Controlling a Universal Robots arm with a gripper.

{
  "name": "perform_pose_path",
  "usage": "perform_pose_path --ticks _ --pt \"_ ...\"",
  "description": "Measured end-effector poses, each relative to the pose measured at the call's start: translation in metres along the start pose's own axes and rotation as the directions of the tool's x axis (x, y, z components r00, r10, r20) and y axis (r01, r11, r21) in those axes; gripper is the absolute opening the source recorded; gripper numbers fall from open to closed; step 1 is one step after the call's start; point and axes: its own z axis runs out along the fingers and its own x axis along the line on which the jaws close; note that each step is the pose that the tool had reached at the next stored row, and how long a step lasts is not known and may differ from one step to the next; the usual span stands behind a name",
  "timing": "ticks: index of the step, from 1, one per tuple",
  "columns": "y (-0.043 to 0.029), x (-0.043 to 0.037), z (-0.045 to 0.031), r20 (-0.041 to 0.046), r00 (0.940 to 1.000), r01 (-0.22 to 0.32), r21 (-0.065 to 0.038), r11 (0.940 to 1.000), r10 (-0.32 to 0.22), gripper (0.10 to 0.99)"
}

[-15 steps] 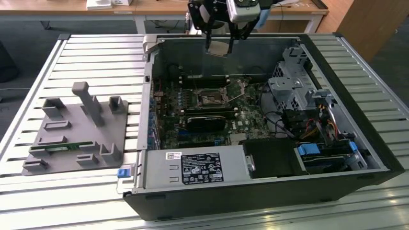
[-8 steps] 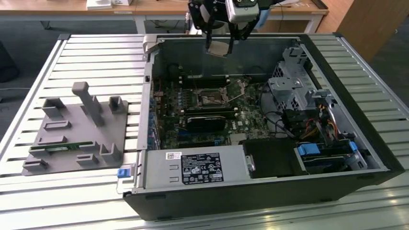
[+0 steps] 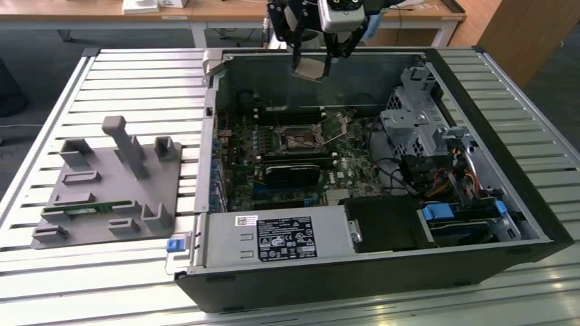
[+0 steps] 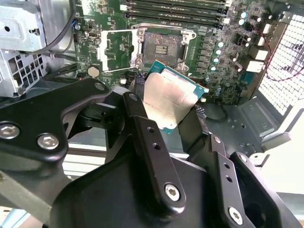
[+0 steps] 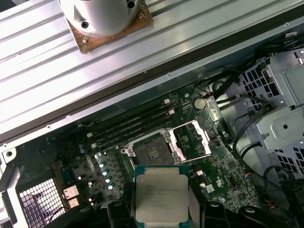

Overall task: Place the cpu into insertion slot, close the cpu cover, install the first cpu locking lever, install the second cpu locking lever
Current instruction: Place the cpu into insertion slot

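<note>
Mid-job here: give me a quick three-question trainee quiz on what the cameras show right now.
1. True or false: the cpu already sits in the insertion slot.
2. The cpu cover is: A) swung open beside the slot; B) closed over the slot; C) lying on top of the chip.
3. Fill in: the gripper is shut on the ____.
Key: 1 false; 2 A; 3 cpu.

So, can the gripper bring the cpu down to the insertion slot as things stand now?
Probably yes. The gripper, shut on the cpu, hangs above the open case. The cpu cover is swung open beside the insertion slot, whose centre lies bare, and both wrist views show nothing between.
</note>
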Motion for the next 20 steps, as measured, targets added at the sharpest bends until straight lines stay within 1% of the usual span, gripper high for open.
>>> perform_pose_path --ticks 11,15,20 --pt "0.0 0.0 0.0002 0.005 0.9985 -0.055 -0.001 0.9985 0.055 0.537" --pt "0.0 0.0 0.0003 0.0077 0.9963 -0.086 -0.002 0.9963 0.086 0.537" --pt "-0.0001 0.0001 0.0006 0.0111 0.9922 -0.124 -0.003 0.9922 0.124 0.537"
